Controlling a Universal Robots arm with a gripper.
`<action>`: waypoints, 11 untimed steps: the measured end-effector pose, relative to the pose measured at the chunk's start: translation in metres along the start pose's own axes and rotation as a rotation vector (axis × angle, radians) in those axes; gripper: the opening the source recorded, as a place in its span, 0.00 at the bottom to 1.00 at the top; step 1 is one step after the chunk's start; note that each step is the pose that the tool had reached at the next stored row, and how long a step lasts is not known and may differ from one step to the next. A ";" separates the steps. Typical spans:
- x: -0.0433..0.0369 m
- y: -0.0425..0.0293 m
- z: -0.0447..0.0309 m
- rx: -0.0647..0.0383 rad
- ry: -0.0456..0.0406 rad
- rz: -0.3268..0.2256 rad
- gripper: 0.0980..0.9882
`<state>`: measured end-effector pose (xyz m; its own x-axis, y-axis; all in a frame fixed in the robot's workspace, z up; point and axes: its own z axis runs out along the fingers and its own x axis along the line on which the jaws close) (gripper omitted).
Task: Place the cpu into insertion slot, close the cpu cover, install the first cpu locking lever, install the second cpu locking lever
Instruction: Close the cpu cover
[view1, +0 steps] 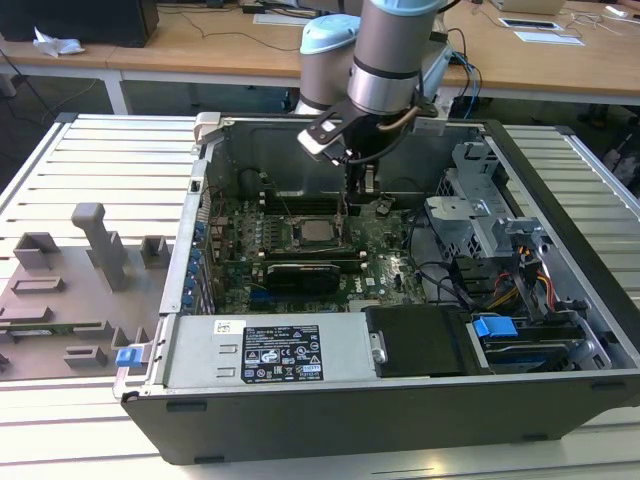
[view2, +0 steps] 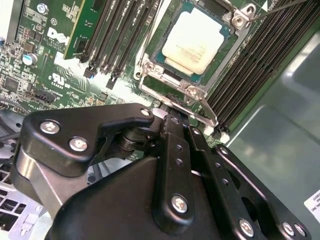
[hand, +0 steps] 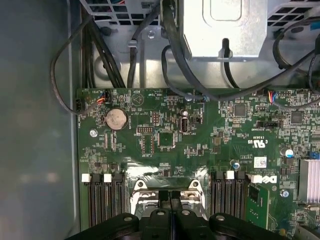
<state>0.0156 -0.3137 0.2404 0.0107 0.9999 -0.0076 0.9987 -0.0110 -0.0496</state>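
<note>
While cover closing is judged in hand, the power supply label (view1: 283, 352) is left unread; the cpu (view1: 318, 232) is seated in the insertion slot (view2: 239, 20), and just to the exterior view's right the gripper (view1: 358, 185), fingers (hand: 162, 202) closed on nothing, is held beside the seemingly raised cpu cover (view2: 172, 92), which calls for a square push.

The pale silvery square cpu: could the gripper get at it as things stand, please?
Probably yes: the black gripper hangs beside the cpu, whose top lies bare inside the silver frame.
</note>
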 end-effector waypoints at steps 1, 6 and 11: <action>0.0000 -0.0008 0.0000 0.000 0.0000 0.000 0.01; -0.0001 -0.0045 0.0002 0.000 0.0000 0.000 0.01; -0.0001 -0.0088 0.0004 0.000 0.0000 0.000 0.01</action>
<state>0.0067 -0.3137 0.2404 0.0107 0.9999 -0.0076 0.9987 -0.0110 -0.0496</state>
